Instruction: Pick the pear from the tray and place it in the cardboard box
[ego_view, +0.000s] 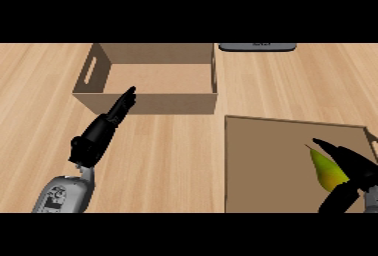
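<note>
Pale wood desk (170, 150) carries everything: at its near right corner the right hand (353, 172) reaches with open fingers for the pear (325, 171), which has not left the flat brown tray (273, 165), so lift, carry and drop all remain. Left hand (103, 131) rests open just before the cardboard box (151, 102), whose near wall the pear must clear across bare desk.

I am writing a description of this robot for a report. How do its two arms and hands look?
Both hands are black, with slim tapering fingers. The left hand sits on a light grey, rounded forearm that carries small dark markings near the wrist. Of the right hand only black fingers and a thumb show clearly; its forearm is almost entirely out of view. No cables are visible.
</note>
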